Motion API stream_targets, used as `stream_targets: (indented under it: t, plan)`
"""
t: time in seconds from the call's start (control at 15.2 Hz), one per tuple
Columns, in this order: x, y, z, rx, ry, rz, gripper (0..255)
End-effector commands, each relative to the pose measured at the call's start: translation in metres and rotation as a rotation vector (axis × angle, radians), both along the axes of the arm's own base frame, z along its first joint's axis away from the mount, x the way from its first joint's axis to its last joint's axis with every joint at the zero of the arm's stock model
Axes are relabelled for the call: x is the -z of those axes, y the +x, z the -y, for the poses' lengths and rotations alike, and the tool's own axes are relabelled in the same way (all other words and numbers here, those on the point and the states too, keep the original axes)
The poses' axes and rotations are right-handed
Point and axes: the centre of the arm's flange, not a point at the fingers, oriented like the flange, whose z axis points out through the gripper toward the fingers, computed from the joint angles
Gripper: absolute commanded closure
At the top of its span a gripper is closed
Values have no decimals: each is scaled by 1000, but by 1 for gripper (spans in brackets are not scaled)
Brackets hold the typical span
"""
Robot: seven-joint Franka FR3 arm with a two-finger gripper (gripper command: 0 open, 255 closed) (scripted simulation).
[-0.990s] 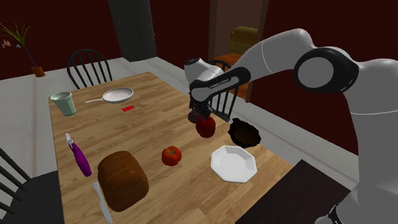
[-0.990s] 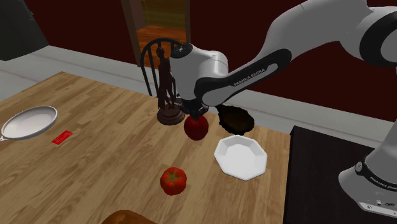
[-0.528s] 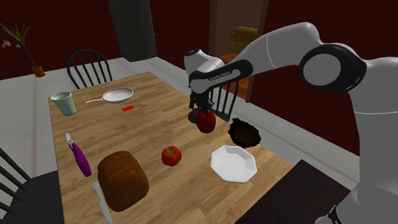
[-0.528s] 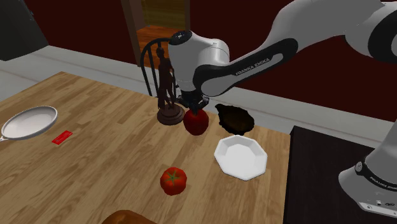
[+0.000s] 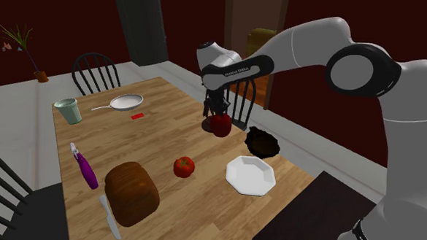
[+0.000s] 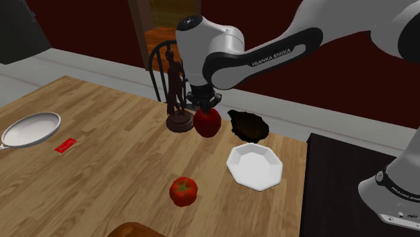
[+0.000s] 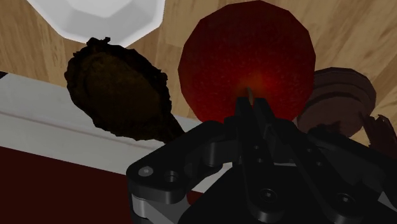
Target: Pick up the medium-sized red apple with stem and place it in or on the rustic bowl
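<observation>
Clamping the gripper (image 6: 206, 106) down to a narrow gap on the crown of the red apple (image 6: 207, 124), right at the stem, with the fruit hanging directly under the fingertips. Pressing the two black fingers (image 7: 243, 119) close together over the stem in the wrist view, the apple's round body bulging out past them on both sides. Judging the apple to be off the wooden table (image 5: 168, 118) rather than resting on it, though the gap beneath is hard to read in either outside view.

Counting the pick as done on that showing, and the placing as not yet begun. Seeing the rustic bowl (image 6: 248, 125), dark brown and ragged-rimmed, lying empty near the fingers but off to one side of them, not beneath them. Noting a white dish (image 6: 254, 167) just beyond the bowl, farther from the fingertips, and a dark figurine (image 6: 178, 94) standing just beside the fingers on the opposite side, its round base near the held apple. Noting a tomato (image 6: 183, 191) lying well apart from the fingers, untouched.

Leaving, by this reading, the carry sideways until the bowl sits under the fingertips, then the lowering and the opening of the fingers, while keeping clear of the figurine and not mistaking the white dish for the target.
</observation>
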Motion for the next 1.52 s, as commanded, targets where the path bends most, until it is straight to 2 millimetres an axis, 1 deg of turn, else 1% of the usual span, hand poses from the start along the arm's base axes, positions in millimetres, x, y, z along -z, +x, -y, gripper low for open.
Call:
stream_targets:
  t: [0.0,0.53,0.59,1.45]
  plan:
    - [-12,-1,0,0,0,0,255]
    - [-55,-1,0,0,0,0,255]
    - [-57,-1,0,0,0,0,255]
    - [-115,-93,132,0,0,0,255]
